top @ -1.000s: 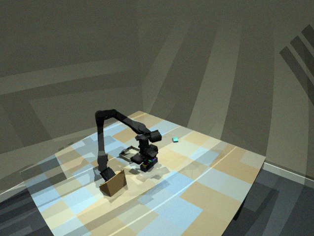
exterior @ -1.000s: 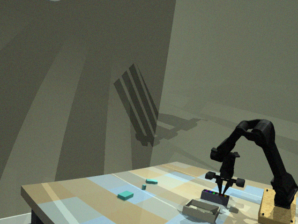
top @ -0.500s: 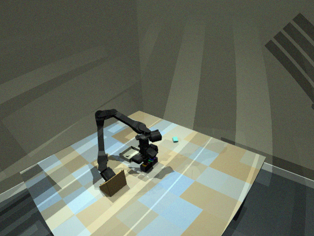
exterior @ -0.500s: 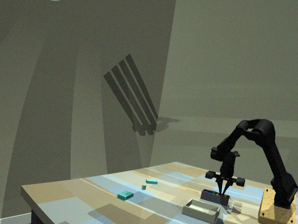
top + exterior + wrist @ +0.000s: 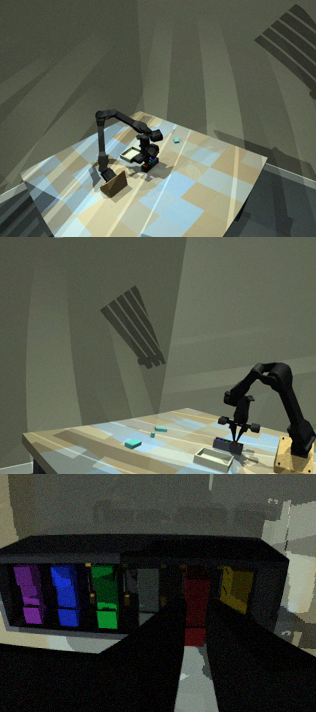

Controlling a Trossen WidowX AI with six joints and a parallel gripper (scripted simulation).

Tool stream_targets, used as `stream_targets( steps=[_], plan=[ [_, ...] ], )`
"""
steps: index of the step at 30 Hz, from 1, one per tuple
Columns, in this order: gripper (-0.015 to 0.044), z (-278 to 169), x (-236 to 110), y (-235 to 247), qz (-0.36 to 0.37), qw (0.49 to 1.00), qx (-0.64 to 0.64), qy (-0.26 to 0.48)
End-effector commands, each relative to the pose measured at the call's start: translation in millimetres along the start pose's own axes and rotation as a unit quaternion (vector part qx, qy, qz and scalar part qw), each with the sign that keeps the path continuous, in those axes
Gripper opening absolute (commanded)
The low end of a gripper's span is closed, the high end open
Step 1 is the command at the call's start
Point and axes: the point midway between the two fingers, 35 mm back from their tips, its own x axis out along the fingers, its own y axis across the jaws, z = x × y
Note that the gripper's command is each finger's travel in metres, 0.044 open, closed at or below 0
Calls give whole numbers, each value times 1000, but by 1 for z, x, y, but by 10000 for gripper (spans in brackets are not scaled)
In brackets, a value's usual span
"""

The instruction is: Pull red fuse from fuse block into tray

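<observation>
The red fuse (image 5: 234, 443) (image 5: 196, 591) stands in its slot in the dark fuse block (image 5: 150, 167) (image 5: 221, 445) (image 5: 200, 547). My gripper (image 5: 235, 441) (image 5: 195, 609) points down over the block and is shut on the red fuse, one finger on each side. The yellow fuse (image 5: 239, 444) (image 5: 237, 589) stands close beside one finger. On the other side a pale grey fuse separates red from the green fuse (image 5: 105, 586), the blue fuse (image 5: 65, 591) and the purple fuse (image 5: 30, 594). The pale tray (image 5: 124, 158) (image 5: 209, 463) holds no fuse that I can see.
The tray stands close to the block. Teal blocks (image 5: 176, 140) (image 5: 132, 443) lie farther off on the patchwork table (image 5: 178, 211) (image 5: 84, 441). The arm's wooden base (image 5: 116, 186) (image 5: 291, 465) stands on the table as well. Strong shadows cross the scene.
</observation>
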Motion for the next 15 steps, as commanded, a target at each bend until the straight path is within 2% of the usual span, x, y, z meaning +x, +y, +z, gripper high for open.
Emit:
stream_targets(
  steps=[1,15],
  plan=[
    [0,0,-4,1,1,1000,-3,-4],
    [0,0,-11,1,1,1000,-2,-4]
  ],
)
